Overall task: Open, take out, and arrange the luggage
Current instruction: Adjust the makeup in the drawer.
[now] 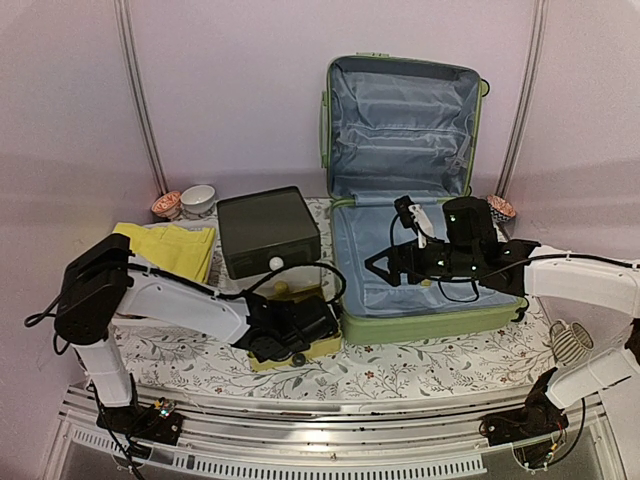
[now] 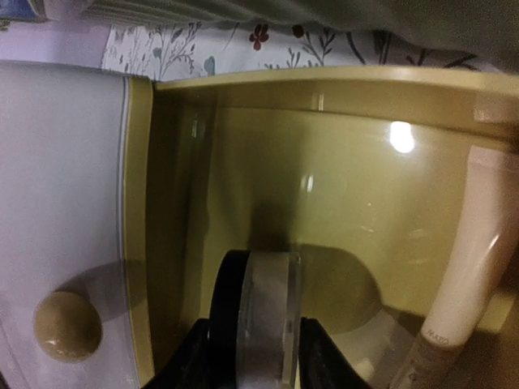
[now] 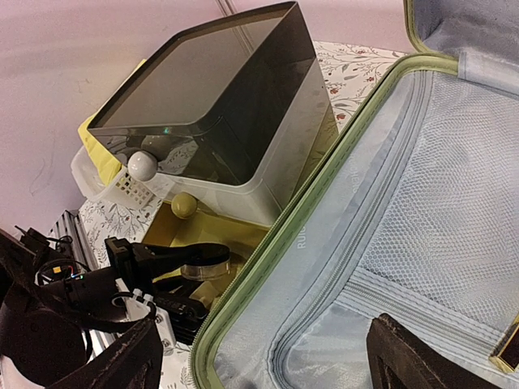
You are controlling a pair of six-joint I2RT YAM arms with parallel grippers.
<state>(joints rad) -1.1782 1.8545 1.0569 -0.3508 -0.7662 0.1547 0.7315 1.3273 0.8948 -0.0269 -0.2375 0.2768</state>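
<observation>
The light-green luggage (image 1: 420,322) lies open on the table, its lid upright against the back wall and its pale blue lining bare but for a small yellow-and-black item. Over its lower half hangs my right gripper (image 1: 392,240), open; in the right wrist view this gripper (image 3: 268,332) has only lining between its fingers. My left gripper (image 1: 290,335) reaches into the yellow drawer (image 2: 340,211) next to the luggage rim (image 3: 324,186). In the left wrist view my left gripper (image 2: 255,324) is opening around a small clear jar (image 2: 263,284) with a black lid. The same jar (image 3: 204,271) shows from the right wrist.
A dark-lidded drawer box (image 1: 268,230) stands left of the luggage, with a white mesh basket (image 3: 122,190) beside it. A pale tube (image 2: 470,259) lies in the drawer. A yellow cloth (image 1: 175,245) and bowls (image 1: 198,198) sit far left. A striped cup (image 1: 570,342) stands near right.
</observation>
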